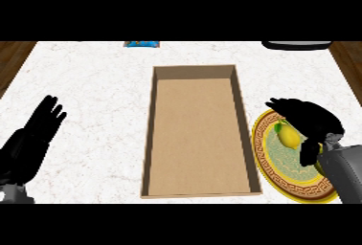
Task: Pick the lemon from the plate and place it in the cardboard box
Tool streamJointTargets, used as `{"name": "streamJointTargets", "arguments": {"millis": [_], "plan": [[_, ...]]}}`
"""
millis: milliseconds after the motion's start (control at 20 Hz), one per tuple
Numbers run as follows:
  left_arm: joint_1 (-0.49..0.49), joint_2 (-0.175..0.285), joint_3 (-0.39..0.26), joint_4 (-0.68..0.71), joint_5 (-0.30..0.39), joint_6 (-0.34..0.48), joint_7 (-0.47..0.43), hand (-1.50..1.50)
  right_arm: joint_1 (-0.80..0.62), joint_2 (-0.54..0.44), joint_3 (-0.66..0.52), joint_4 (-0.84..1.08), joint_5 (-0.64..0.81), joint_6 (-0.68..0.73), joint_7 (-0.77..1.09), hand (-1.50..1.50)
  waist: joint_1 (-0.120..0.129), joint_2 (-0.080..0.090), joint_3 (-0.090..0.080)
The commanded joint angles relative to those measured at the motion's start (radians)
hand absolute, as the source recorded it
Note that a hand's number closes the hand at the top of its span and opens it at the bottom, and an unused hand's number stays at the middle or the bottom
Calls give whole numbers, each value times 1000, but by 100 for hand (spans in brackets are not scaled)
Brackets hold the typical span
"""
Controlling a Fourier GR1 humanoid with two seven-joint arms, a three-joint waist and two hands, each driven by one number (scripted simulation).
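Grasp step. Right hand (318,122) reaches open toward lemon (287,136), which lies on plate (283,179). Left hand (32,136) rests open at left edge. Next, likely: lift clear, carry left over box (198,134), release.

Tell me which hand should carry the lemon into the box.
Right. The right hand is over the plate, open by the lemon, right beside the cardboard box. The left hand rests open on the box's left side.
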State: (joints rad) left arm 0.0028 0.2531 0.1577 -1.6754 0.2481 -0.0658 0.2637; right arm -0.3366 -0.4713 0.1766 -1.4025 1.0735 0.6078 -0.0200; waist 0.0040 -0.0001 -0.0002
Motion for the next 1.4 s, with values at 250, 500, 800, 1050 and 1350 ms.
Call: {"name": "streamJointTargets", "arguments": {"millis": [250,500,800,1050,1350], "plan": [[-70,-5,43,97,8,-33,-14,0,-96,26,-20,212,88,-57,-70,-150,3,2,0],[-52,9,75,152,6,-86,-88,0,17,58,7,102,114,-46,-44,-150,-4,1,0],[-73,-19,45,12,1,-33,62,0,-97,70,-37,333,167,-144,-123,-150,2,1,0],[-54,-58,18,53,-52,-34,-4,0,-82,85,-38,347,206,-189,-134,-150,0,1,0],[-30,-44,67,78,-42,-56,-52,0,-105,65,-56,380,198,-267,-254,150,3,2,0]]}}
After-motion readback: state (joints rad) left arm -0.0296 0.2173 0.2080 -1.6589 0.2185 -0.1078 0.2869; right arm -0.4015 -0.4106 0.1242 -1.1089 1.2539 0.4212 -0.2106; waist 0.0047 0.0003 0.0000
